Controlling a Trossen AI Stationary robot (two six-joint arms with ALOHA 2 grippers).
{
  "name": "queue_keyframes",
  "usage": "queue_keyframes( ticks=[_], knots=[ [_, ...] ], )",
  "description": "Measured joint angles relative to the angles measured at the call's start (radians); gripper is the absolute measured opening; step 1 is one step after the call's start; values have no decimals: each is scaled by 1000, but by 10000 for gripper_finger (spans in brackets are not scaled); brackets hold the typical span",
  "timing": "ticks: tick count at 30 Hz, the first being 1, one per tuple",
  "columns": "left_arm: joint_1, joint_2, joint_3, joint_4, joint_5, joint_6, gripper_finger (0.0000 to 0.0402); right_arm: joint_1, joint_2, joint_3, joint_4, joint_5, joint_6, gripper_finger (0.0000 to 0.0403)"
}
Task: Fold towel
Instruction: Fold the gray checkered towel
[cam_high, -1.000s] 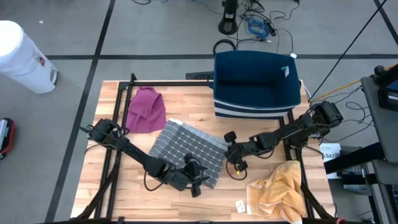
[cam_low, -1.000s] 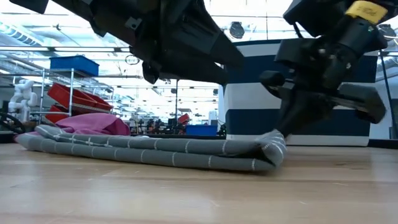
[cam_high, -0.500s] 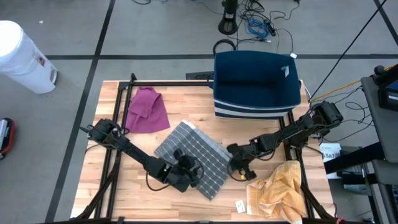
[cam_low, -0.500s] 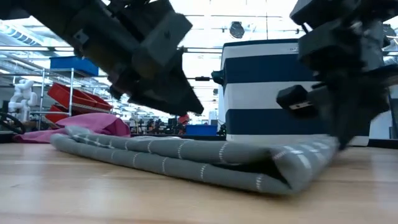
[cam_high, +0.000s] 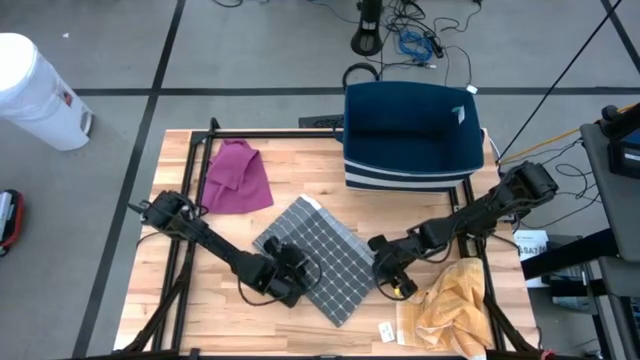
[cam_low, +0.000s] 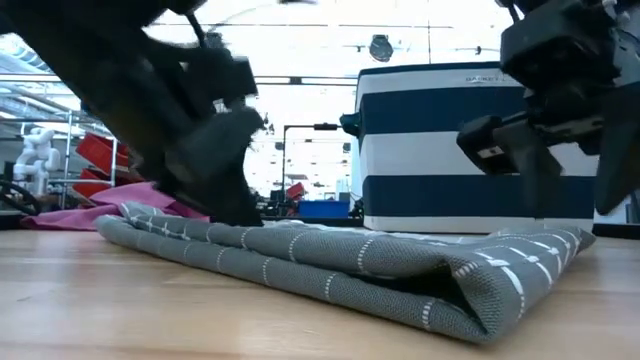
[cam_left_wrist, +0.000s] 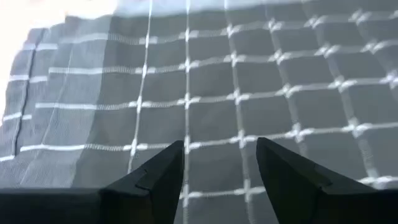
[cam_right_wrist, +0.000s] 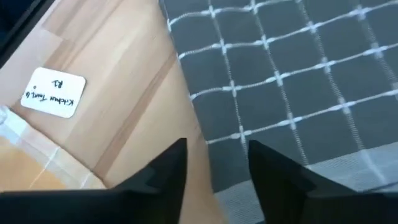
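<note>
From my station the grey towel (cam_left_wrist: 249, 93) fills most of the left wrist view, so I can see only part of its outline there. In the low view its folded layers hide whatever lies between them. The label (cam_right_wrist: 54, 93) by the right arm carries handwriting too small to read in the high view. The yellow cloth (cam_high: 447, 305) is cut off by the high view's bottom edge.

A: What's the grey towel (cam_high: 318, 258) looking like up close?

B: Woven cloth, matt, with a raised white grid showing coarse thread. The table (cam_high: 310, 168) under it is showing pale wood planks, smooth with a soft sheen.

A: And the rest?

B: The pink cloth (cam_high: 238, 177) is lying soft and matt, the yellow cloth (cam_high: 450, 298) looking crumpled. The paper label (cam_right_wrist: 53, 93) is looking flat and matt; the white bin (cam_high: 38, 92) is glossy plastic.
</note>
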Motion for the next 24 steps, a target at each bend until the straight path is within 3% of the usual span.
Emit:
queue_keyframes(
  ticks=[5, 7, 15, 24],
  knots=[
    [58, 24, 1, -9, 64, 28, 209, -2, -13, 0, -1, 173, -14, 195],
    [71, 25, 2, -2, 68, 63, 209, -5, 7, 0, 5, 195, -15, 193],
    [130, 25, 2, 30, 85, 244, 209, -15, 107, 0, 77, 143, 32, 175],
    [202, 27, 1, 111, 116, 443, 208, 10, 266, 1, 509, -16, 132, 174]
  ],
)
